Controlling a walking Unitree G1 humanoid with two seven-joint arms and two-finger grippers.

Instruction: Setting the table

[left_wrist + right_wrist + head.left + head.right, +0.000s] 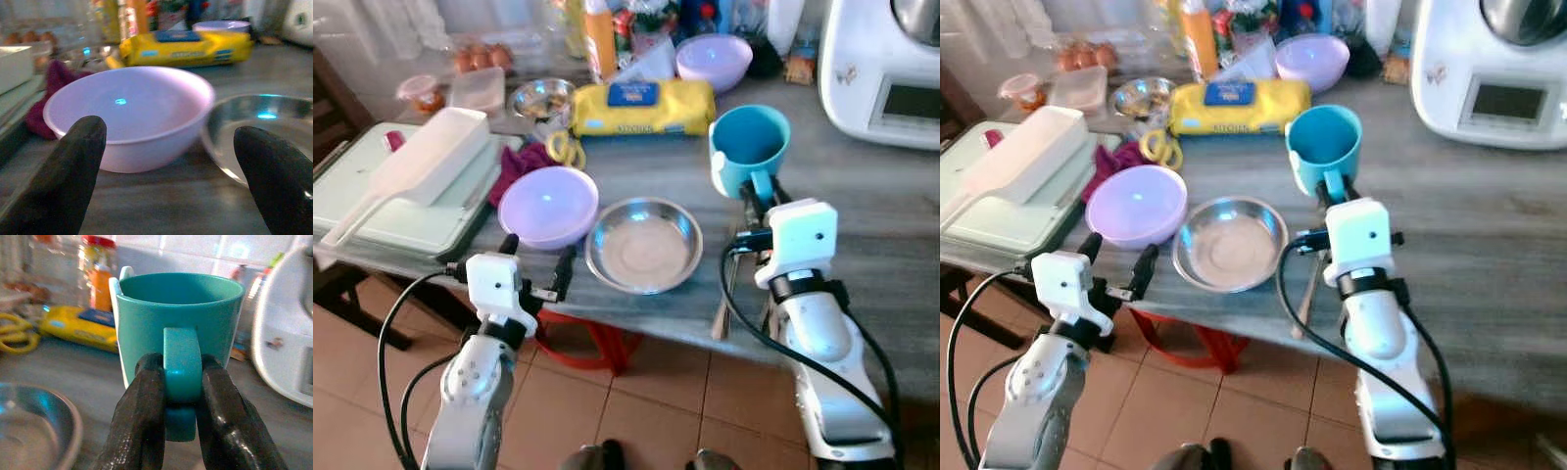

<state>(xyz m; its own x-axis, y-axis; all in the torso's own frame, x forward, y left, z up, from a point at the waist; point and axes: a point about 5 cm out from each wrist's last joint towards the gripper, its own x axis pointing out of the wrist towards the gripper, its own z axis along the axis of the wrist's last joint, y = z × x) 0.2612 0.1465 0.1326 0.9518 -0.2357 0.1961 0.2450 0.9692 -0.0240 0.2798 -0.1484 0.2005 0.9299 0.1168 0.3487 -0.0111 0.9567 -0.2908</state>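
Right wrist view is showing your right pincer (182,401) clamping the handle of the teal mug (178,328), fingers (142,416) pressing it from both sides. Mug is held upright above the surface (862,196), just behind and to the right of the steel bowl (643,243).

Risk: you're gripping only a narrow handle, so if you're lifting fast the mug may be swinging or twisting between the pads and slipping out.

Left pincer (536,266) is hovering w/ fingers apart at the near edge, just in front of the lilac bowl (548,206), touching nothing.

Around the steel bowl: lilac bowl touching or nearly touching its left side, yellow packet (641,106) behind it, white appliance (881,69) well to the right. A utensil (724,294), prob. a spoon, is lying just right of the steel bowl under your right arm — watch it when you're moving the mug.
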